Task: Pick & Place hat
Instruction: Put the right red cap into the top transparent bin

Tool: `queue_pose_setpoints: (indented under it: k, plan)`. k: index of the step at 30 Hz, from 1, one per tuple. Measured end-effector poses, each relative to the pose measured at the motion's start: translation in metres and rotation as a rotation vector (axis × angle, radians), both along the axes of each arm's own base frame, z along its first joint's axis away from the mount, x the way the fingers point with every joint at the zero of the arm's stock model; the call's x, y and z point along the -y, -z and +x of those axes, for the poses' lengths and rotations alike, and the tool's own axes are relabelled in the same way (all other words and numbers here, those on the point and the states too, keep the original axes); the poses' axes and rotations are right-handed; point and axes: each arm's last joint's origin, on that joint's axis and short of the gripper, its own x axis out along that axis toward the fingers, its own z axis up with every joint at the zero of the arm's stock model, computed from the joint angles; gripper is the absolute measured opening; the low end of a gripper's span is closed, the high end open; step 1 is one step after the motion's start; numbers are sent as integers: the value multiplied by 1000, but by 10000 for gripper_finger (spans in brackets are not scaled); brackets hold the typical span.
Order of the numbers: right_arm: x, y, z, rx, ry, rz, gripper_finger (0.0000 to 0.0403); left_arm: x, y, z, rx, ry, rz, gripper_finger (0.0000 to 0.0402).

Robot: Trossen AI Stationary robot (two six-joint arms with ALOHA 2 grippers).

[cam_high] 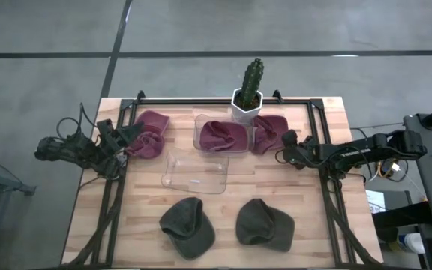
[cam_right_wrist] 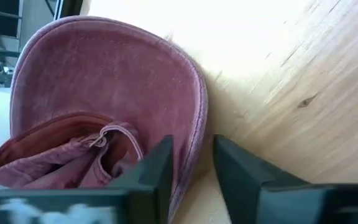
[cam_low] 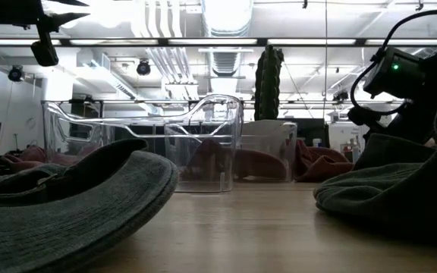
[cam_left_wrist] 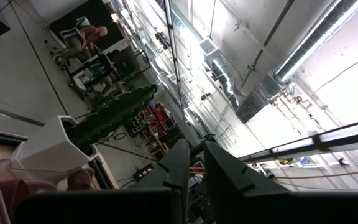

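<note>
From above, my right gripper (cam_high: 285, 156) sits at three o'clock, touching the maroon hat (cam_high: 270, 133) beside the bin (cam_high: 221, 135), lined up for a grab. Right wrist: jaws apart, straddling its brim. Left gripper (cam_high: 130, 135) waits at nine; left wrist: fingers (cam_left_wrist: 182, 168) nearly together, empty.

A maroon hat (cam_right_wrist: 114, 99) is lying on the wooden table (cam_right_wrist: 291, 81). The right gripper (cam_right_wrist: 192, 163) is down at its brim, fingers (cam_right_wrist: 157, 168) slightly apart.

left gripper (cam_high: 131, 135) fingertips high above maroon hat (cam_high: 148, 133)
</note>
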Motion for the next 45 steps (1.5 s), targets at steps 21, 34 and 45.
queue_pose_setpoints:
  k: [21,34,45]
  plan:
    - [3,-33,11,29,-61,-102,13,0,0,0,-1,-16,-8,44]
    - [2,-97,2,-144,-152,-128,12,-1,0,0,-2,-22,-10,44]
    - [3,-154,5,-173,-248,-262,12,-1,0,0,-9,-26,1,44]
